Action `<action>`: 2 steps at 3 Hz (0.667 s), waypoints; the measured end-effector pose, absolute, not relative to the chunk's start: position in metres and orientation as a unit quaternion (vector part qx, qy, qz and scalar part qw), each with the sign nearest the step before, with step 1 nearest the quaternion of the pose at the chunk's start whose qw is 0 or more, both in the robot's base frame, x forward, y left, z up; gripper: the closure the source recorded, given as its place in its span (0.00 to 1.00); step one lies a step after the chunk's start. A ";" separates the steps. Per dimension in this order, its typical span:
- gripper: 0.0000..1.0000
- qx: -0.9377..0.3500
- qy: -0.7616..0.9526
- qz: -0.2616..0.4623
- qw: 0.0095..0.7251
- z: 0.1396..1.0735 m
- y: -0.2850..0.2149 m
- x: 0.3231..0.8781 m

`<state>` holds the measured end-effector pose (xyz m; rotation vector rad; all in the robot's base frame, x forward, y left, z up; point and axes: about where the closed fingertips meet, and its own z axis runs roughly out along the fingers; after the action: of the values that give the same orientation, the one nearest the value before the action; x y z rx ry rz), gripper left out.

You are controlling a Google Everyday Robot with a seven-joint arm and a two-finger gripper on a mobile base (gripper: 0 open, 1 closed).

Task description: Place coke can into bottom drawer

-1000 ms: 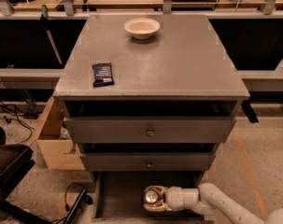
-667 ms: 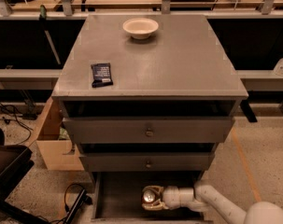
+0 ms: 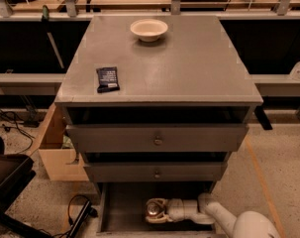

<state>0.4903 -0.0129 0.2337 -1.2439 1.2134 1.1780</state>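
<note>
Over on the left, a cardboard box (image 3: 54, 148) is sitting on the speckled floor, tucked against the side of the grey cabinet (image 3: 189, 68). A black cable (image 3: 74, 203) is looping across the floor just in front of it.

On the cabinet top, a black packet (image 3: 107, 79) is lying flat near the front left edge. A pale bowl (image 3: 148, 29) is standing upright well behind it, close to the back edge and about midway across. The two are well apart.

Below the top, the two upper drawers are showing their grey fronts, the higher one (image 3: 115, 139) and the one under it (image 3: 120, 173), each with a small round knob in the middle. Both look pulled out a little, with a dark gap lying above each front.

At the very bottom, the bottom drawer (image 3: 122, 207) is standing pulled out toward me, its dark floor showing between thin grey walls. The coke can (image 3: 154, 208) is inside it, near the middle of the floor, its silver top facing up toward me. I cannot tell whether its base is touching the floor.

The gripper (image 3: 149, 211) is down in the drawer too, its pale fingers (image 3: 157, 201) closing around the can from either side and gripping it. The white arm (image 3: 186, 209) is reaching in from the right, running low over the drawer floor and bending back to a rounded white joint (image 3: 248, 227) at the lower right.
</note>
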 end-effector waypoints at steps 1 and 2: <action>1.00 -0.513 0.500 0.490 0.498 0.220 0.003 0.493; 1.00 -0.514 0.504 0.488 0.494 0.211 0.014 0.495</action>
<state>0.4949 0.0139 0.2106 -1.2456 1.2230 1.1827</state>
